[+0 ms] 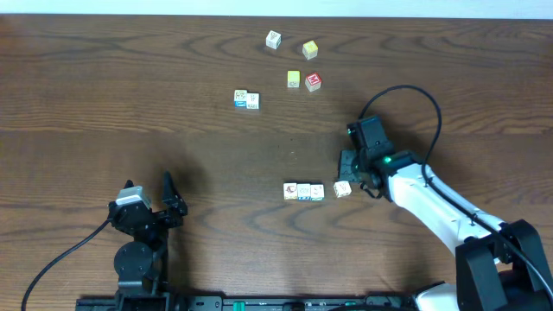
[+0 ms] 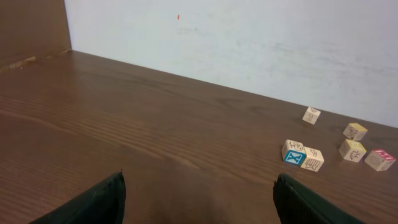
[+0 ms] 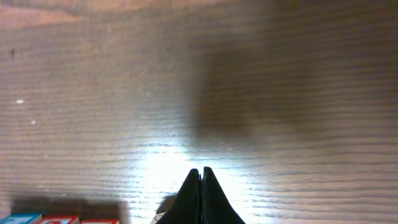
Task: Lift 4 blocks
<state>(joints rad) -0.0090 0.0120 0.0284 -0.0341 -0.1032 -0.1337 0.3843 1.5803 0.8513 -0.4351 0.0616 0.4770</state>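
Observation:
Three small cream blocks (image 1: 304, 191) lie touching in a row at the front centre of the table, and a fourth block (image 1: 342, 187) sits slightly apart to their right, a little turned. My right gripper (image 1: 347, 166) hovers just behind that fourth block, shut with nothing between its fingers. In the right wrist view the shut gripper (image 3: 201, 169) points at bare wood, the row's blue and red edges (image 3: 59, 220) showing at the bottom left. My left gripper (image 1: 149, 186) rests open at the front left, far from the blocks, and in its wrist view the gripper (image 2: 199, 176) holds nothing.
Farther back stand a pair of cream cubes (image 1: 246, 99), a lone cream cube (image 1: 273, 39), two yellow-faced cubes (image 1: 309, 49) (image 1: 294, 79) and a red-topped cube (image 1: 313, 82). The left wrist view shows the pair (image 2: 302, 155) and the red-topped cube (image 2: 379, 160) before a white wall.

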